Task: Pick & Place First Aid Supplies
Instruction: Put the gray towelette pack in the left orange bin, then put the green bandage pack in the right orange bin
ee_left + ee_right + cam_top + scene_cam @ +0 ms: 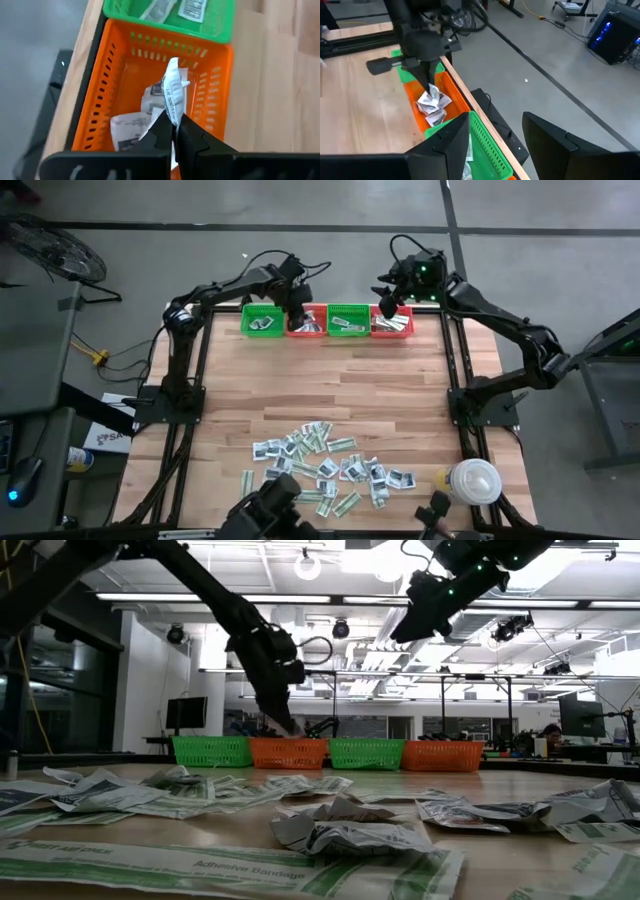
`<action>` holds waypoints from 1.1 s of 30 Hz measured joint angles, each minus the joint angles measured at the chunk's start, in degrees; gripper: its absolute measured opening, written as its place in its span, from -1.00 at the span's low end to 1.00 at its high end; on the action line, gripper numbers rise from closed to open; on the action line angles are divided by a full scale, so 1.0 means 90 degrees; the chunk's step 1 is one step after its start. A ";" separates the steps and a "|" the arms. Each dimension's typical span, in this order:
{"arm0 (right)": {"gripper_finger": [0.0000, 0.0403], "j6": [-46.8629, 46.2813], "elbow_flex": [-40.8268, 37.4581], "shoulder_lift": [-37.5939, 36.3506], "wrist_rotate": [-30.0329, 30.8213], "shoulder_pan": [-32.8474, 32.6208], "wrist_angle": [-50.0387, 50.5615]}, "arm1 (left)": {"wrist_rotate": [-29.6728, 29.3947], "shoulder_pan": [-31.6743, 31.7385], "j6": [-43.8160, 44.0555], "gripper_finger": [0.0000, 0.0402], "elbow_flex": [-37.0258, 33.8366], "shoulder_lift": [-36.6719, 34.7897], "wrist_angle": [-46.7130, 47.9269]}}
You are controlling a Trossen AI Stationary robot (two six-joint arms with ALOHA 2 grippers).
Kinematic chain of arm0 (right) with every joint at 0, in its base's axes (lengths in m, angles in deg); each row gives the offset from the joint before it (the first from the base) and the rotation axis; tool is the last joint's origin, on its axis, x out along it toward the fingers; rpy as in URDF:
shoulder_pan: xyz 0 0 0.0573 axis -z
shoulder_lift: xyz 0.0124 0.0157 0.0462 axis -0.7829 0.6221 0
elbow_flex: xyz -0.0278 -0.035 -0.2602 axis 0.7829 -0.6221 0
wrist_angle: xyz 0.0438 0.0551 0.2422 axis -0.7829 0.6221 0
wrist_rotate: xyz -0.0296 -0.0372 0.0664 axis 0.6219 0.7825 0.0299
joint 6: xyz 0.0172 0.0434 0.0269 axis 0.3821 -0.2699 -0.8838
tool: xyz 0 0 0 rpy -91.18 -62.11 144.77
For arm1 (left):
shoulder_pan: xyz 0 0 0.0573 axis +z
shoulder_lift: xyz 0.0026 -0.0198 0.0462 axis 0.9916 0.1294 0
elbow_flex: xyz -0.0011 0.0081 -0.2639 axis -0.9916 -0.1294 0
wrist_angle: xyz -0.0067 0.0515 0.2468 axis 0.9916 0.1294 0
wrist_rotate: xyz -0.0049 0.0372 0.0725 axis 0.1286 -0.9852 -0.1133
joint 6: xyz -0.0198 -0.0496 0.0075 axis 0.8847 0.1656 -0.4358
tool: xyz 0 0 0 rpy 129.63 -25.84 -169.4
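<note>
Four baskets stand in a row at the table's far edge: green (262, 320), orange (305, 321), green (348, 320), orange (392, 324). My left gripper (298, 310) is over the left orange basket (125, 85), shut on a white packet (172, 92). Other packets (129, 128) lie on that basket's floor. My right gripper (390, 300) hangs open and high above the right end of the row, with nothing between its fingers (452, 142). Many first aid supplies (322, 465) lie scattered flat on the near part of the table. My left gripper pinches the white packet between its two fingertips, at the packet's end (173, 116) nearest the fingers. The fingers slant down from the left. The packet stands on edge and sticks out past the fingertips, inside the orange basket's rim (431, 95). Whether it touches the packets below cannot be told.
A white round lidded container (472, 480) stands at the table's near right corner. Bare wooden table (330, 380) stretches between the pile and the baskets. The black frame rails (455, 370) run along the table's sides.
</note>
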 joint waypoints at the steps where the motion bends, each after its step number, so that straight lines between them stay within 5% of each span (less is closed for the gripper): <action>1: -0.12 0.0016 0.0000 0.0000 -0.0014 0.0016 0.0002 | 0.0010 0.0000 0.0159 -1.00 0.0048 0.0078 0.0071; 7: -0.12 0.0050 0.0000 0.0000 -0.0023 0.0049 0.0019 | 0.0007 -0.0002 0.0814 -0.92 0.0097 0.0200 0.0129; 19: -0.12 0.0050 0.0000 0.0000 -0.0437 0.0047 0.0460 | -0.0114 -0.0002 0.0864 -0.29 0.0345 0.0197 0.0517; 28: -0.12 -0.0071 0.0000 0.0000 -0.0446 0.0041 0.0872 | -0.1006 -0.0221 0.0027 -0.36 0.2191 0.0148 0.1725; 33: -0.12 -0.0120 0.0000 0.0000 -0.0446 0.0041 0.1073 | -0.1009 -0.0552 -0.0043 -0.43 0.2445 -0.0327 0.1892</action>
